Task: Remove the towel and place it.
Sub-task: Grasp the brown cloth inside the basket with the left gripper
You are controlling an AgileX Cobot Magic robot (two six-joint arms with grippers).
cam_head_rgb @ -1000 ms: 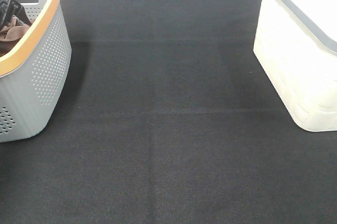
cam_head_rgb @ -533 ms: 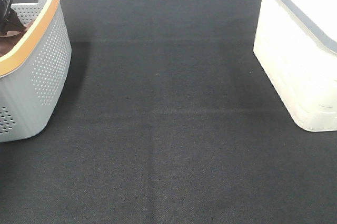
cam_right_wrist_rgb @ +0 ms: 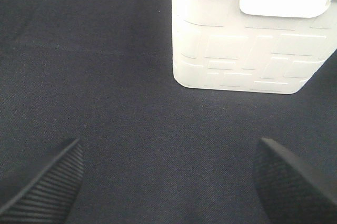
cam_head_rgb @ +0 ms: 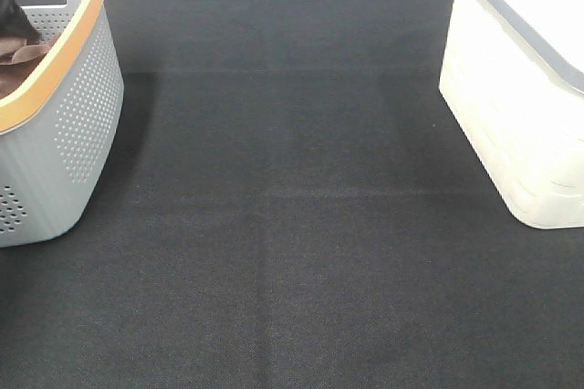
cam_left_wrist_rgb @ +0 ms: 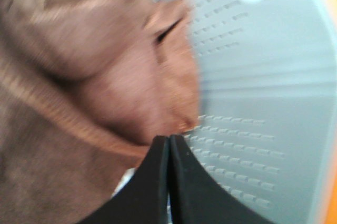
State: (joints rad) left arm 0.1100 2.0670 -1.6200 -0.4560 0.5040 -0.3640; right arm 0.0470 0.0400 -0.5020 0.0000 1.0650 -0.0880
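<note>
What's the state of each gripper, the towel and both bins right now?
grey basket: upright, holding brown cloth.
towel: bunched up in the grey basket; view is blurred.
left gripper: shut, tips at the towel's edge; can't tell if it has a pinch.
right gripper: open, empty, above the table.
white bin: upright; inside not visible.

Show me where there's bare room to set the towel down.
The black mat between the grey basket and the white bin is bare throughout. Crowded only inside the basket, where the left gripper sits against brown cloth.
</note>
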